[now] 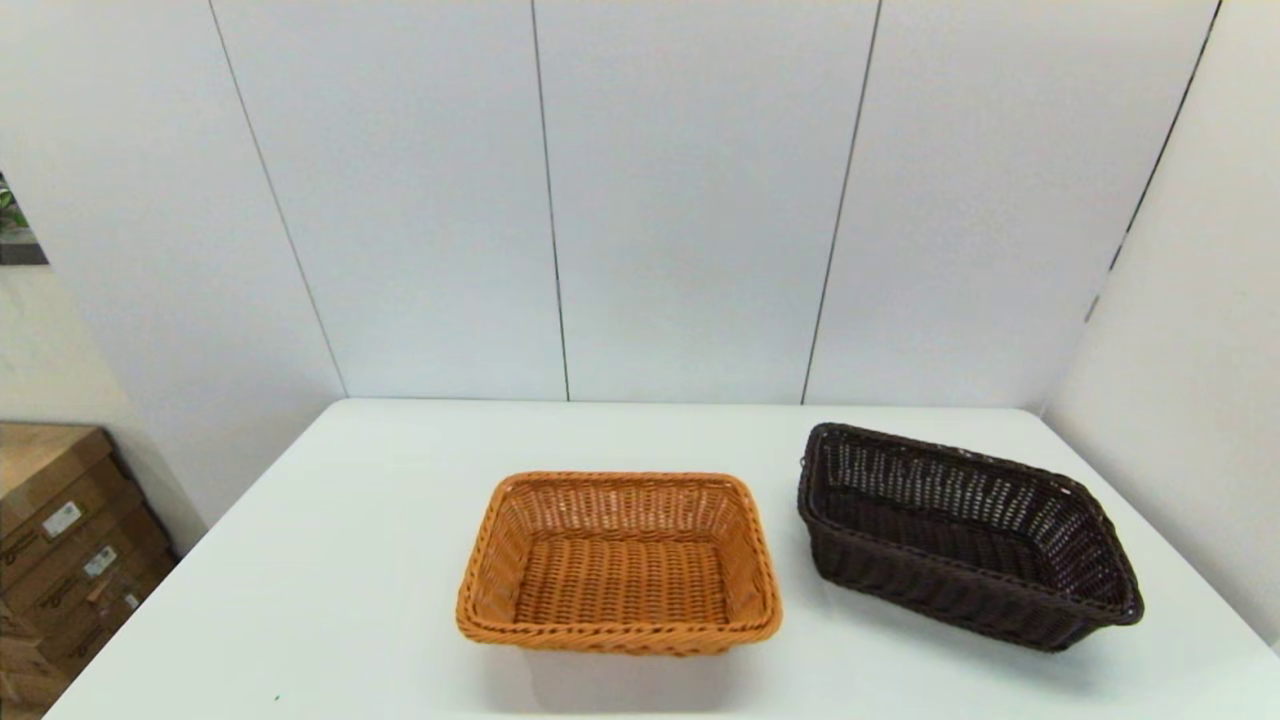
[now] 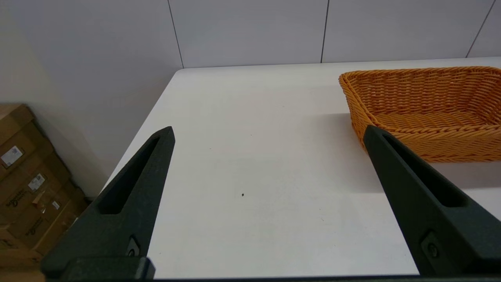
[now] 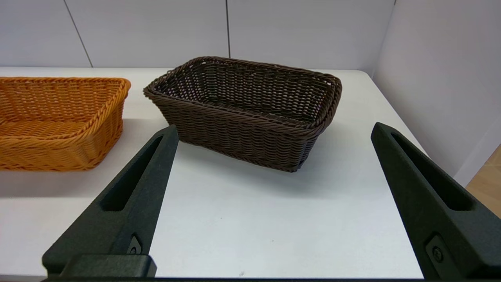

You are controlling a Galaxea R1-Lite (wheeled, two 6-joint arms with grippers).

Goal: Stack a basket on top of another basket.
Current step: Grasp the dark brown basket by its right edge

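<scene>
The dark brown basket [image 1: 965, 535] stands at the right of the white table, turned at an angle; the right wrist view shows the same basket [image 3: 246, 109] empty. The orange basket [image 1: 620, 562] sits near the table's middle, to the left of the dark one with a gap between them, and is also empty [image 2: 426, 109] [image 3: 58, 121]. Neither arm shows in the head view. My left gripper [image 2: 268, 131] is open over bare table left of the orange basket. My right gripper [image 3: 274, 129] is open, short of the dark basket, at the table's near edge.
The white table [image 1: 350, 560] ends at a panelled wall behind and a side wall [image 1: 1190, 400] close to the dark basket on the right. Cardboard boxes [image 1: 60, 540] stand on the floor off the table's left edge.
</scene>
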